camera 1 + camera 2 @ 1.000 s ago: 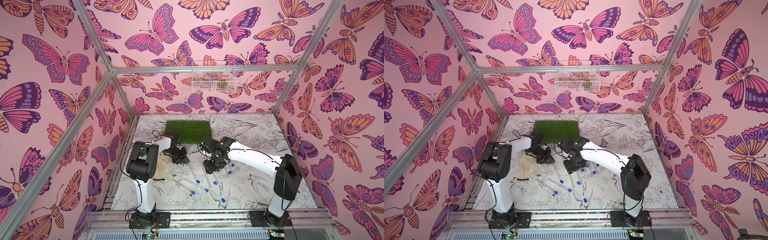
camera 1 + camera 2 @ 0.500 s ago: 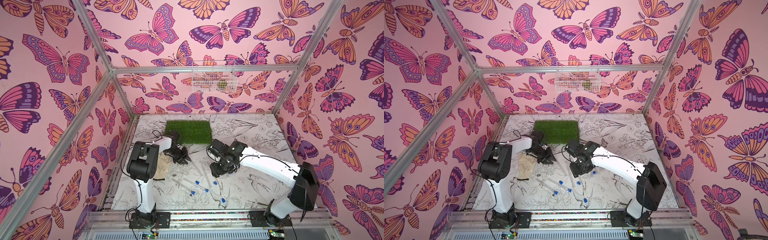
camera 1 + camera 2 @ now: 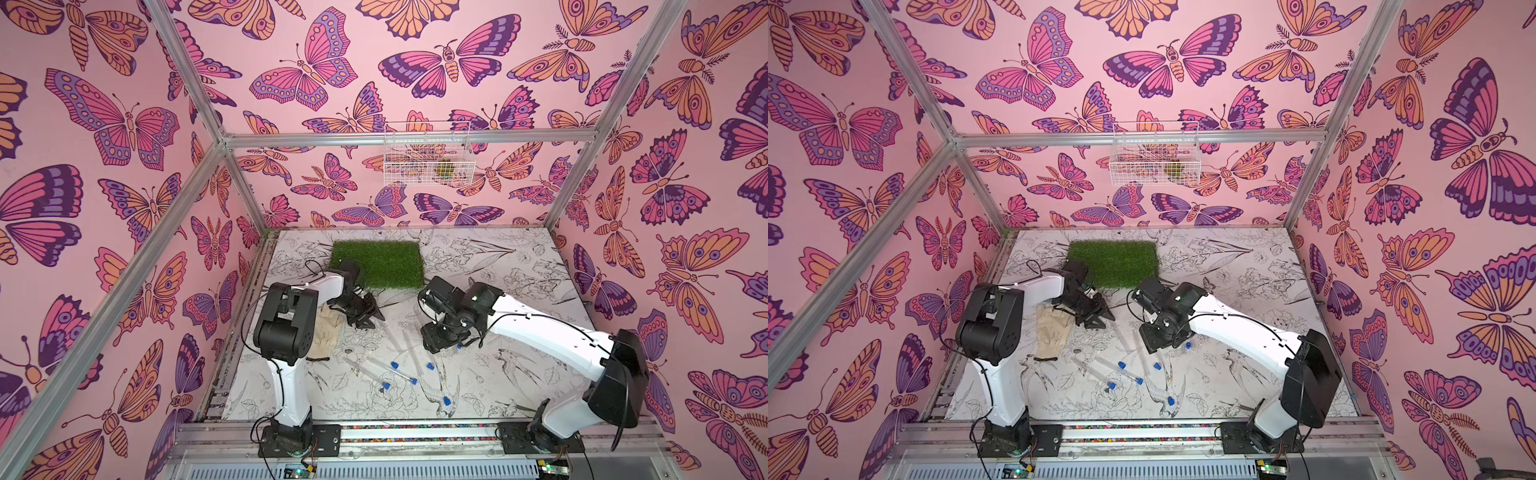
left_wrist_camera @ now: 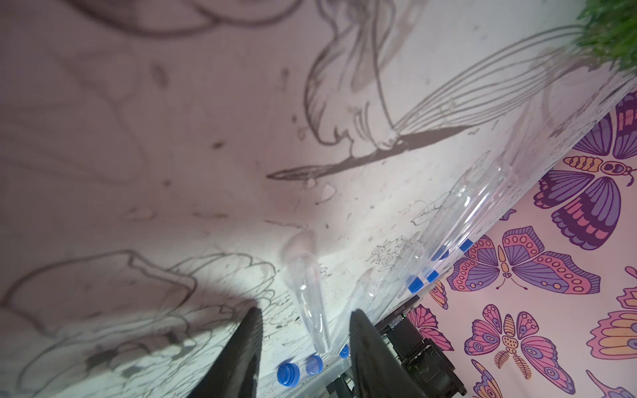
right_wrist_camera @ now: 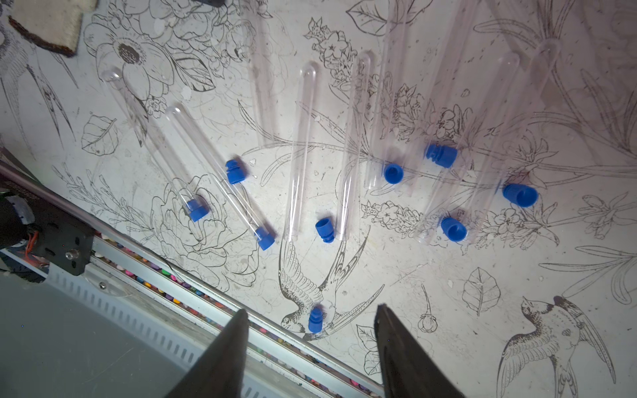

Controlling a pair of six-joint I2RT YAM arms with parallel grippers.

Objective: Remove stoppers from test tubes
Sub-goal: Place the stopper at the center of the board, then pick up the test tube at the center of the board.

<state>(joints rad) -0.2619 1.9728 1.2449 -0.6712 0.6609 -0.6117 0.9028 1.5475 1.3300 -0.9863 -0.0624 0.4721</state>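
Left fingers (image 4: 241, 355) have just parted and let go a bare tube (image 4: 305, 286), which sits loose between them on the surface (image 4: 172, 120). Right fingers (image 5: 403, 355) are apart and empty, drawn back over loose stoppers (image 5: 324, 230). So another tube looks done. Two tubes (image 5: 206, 153) remain plugged, near the front rail (image 5: 155, 272). A glove (image 3: 328, 332) lies beside them, blocking nothing.

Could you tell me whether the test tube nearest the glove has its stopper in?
In: a blue stopper plugs the open end of that test tube, in the right wrist view.
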